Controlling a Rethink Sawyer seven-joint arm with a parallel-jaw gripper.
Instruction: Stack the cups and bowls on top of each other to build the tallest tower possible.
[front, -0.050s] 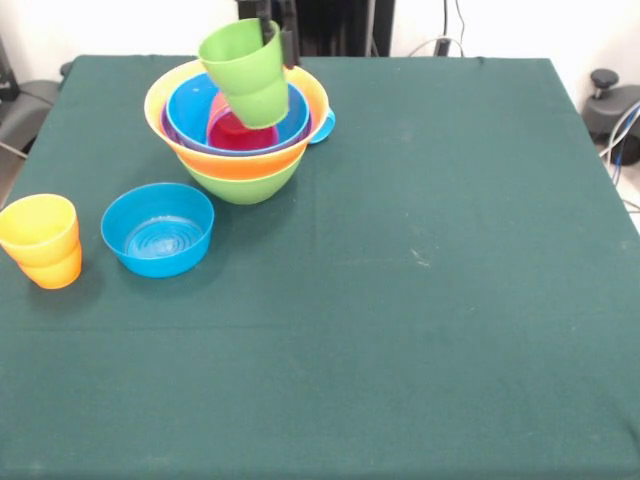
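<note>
Gripper (268, 35) enters from the top edge, only its dark lower part visible. One dark finger (287, 46) shows outside the rim of the green cup (246, 72); the other appears to sit inside the mouth, so the jaws look clamped on the cup wall.

Green cup: held above the tower (238, 125), over the bowls' centre. Long axis tilted, not vertical; mouth points up and toward picture left, base points down and toward picture right. Whether the base touches the pink cup (240, 132) below cannot be told.

Tower, far left part of the table (420, 300): lime green bowl (243, 183) at the bottom, orange bowl (165, 105) nested in it, big blue bowl (190, 110) inside that, a purple rim just visible between them. Pink cup stands upright in the middle, mouth up. A light blue piece (324, 125) shows at the stack's right side.

Smaller blue bowl (158, 228): alone on the cloth, mouth up, near the tower on the front-left side.

Yellow cup (38, 230) at the left edge; its axis leans a little, mouth up.
</note>
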